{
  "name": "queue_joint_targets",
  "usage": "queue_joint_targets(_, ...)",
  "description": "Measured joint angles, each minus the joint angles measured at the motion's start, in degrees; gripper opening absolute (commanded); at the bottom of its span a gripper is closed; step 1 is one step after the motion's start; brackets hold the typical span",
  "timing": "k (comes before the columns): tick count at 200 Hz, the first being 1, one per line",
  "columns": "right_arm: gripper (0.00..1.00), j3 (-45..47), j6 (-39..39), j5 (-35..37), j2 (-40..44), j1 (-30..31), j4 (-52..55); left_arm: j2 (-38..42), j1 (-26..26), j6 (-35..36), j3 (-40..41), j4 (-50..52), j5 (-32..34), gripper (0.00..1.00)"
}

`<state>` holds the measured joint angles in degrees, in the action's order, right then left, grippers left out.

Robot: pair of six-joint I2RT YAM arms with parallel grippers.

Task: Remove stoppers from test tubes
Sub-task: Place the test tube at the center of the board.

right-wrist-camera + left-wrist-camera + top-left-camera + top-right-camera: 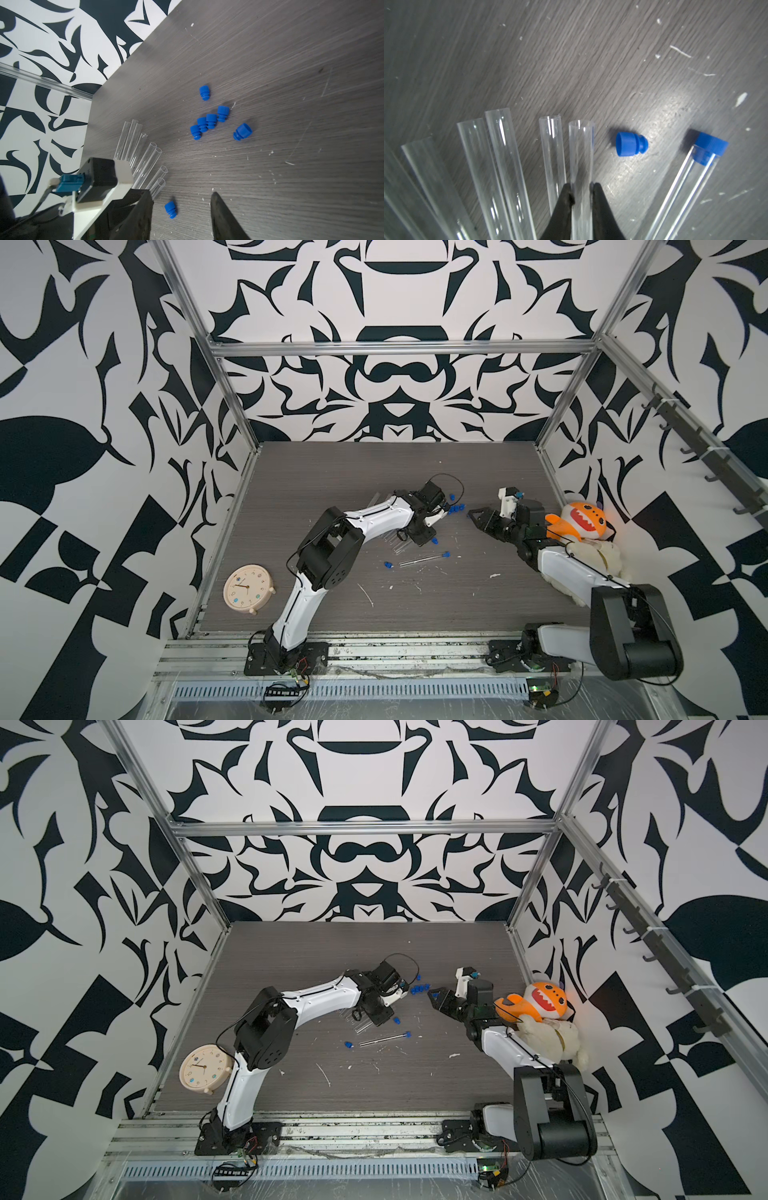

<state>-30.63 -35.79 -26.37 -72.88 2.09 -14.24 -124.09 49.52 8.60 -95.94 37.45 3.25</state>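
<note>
Most stoppers (pixel 211 120) lie loose on the table (pixel 291 104), our left gripper (pixel 581 186) pinches an opened test tube (pixel 581 149), our right gripper (pixel 181 193) gapes empty, and we judge one stoppered tube (pixel 683 187) beside it is left.

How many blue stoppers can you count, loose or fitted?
9. Six loose stoppers lie ahead of the right hand; one beside the held tube in the left hand; one alone nearer the front; one plugs the lone tube. Others may be hidden.
</note>
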Motion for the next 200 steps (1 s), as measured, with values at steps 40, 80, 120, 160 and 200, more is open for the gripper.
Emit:
queue_joint_targets(40, 0.46, 0.0, 0.0, -0.44, 1.03, -1.07, 0.7, 0.0, 0.0, -0.02, 0.02, -0.26, -0.02, 0.18)
queue_joint_targets(80, 0.46, 0.0, 0.02, -0.68, 2.14, -2.08, 0.92, 0.0, 0.0, -0.09, 0.46, -0.39, 0.0, 0.28)
queue_joint_targets(120, 0.46, 0.0, 0.02, -1.22, 3.23, -3.08, 1.7, 0.0, 0.0, 0.02, 0.7, -0.37, -0.02, 0.32)
queue_joint_targets(160, 0.46, 0.02, 0.07, -1.66, 4.26, -3.63, 3.17, 0.17, 0.11, -0.02, 0.7, -0.35, -0.02, 0.36)
queue_joint_targets(200, 0.51, 0.2, 0.24, -2.36, 5.38, -3.78, 4.61, 4.02, 0.66, 0.09, 1.53, 0.07, -0.24, 0.45)
